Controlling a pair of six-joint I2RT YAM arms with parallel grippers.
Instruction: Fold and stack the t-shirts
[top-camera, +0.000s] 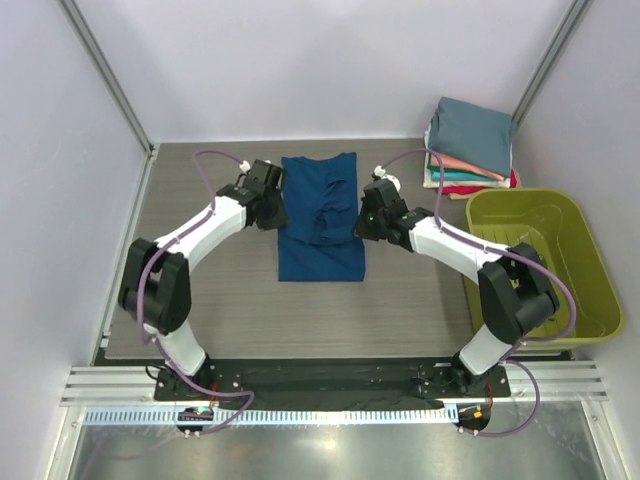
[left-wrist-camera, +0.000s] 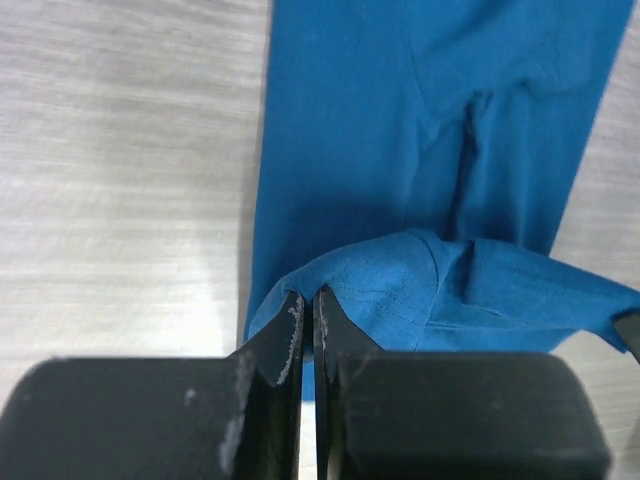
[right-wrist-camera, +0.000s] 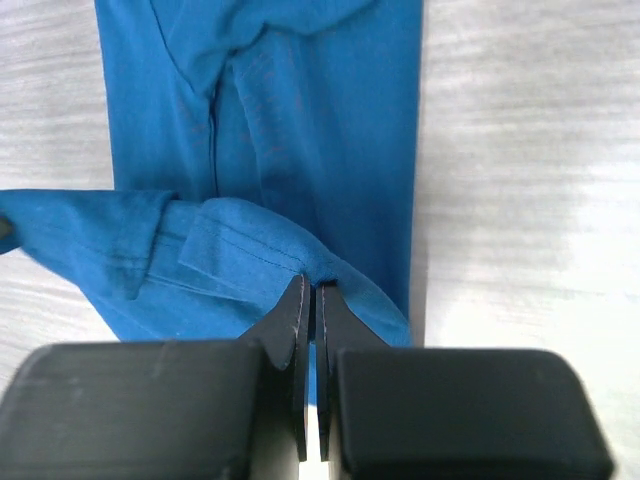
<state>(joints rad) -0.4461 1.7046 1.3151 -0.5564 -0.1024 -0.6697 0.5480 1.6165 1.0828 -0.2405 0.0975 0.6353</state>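
T-shirts, one laid out and several folded, entered with their surroundings, largest item first.

Table (top-camera: 230, 300): grey wood-grain top, pale walls on three sides.

Basket (top-camera: 520, 195): olive-green plastic, at the right edge of the table, beside the right arm (top-camera: 450, 245). That arm's elbow hangs over it.

Blue t-shirt (top-camera: 320, 255): folded lengthwise into a long narrow strip, lying flat at the middle of the table and running from the far side toward the arms. No print shows on the upper face. About halfway along, the cloth is bunched and raised off the table between the two claws.

Stack of folded t-shirts (top-camera: 470, 150): far right corner, just behind the basket, near the wall. A slate-teal shirt lies on top and overhangs the rest; coral, white, green and red edges show below it.

Left arm (top-camera: 200, 235): white and black, reaching in from the left to the strip's left edge.

Left gripper (left-wrist-camera: 308, 300): fingers pressed together, pinching a lifted fold of the blue t-shirt at its left edge.

Right gripper (right-wrist-camera: 309, 290): fingers pressed together, pinching a raised, stitched hem of the same shirt at its right edge.
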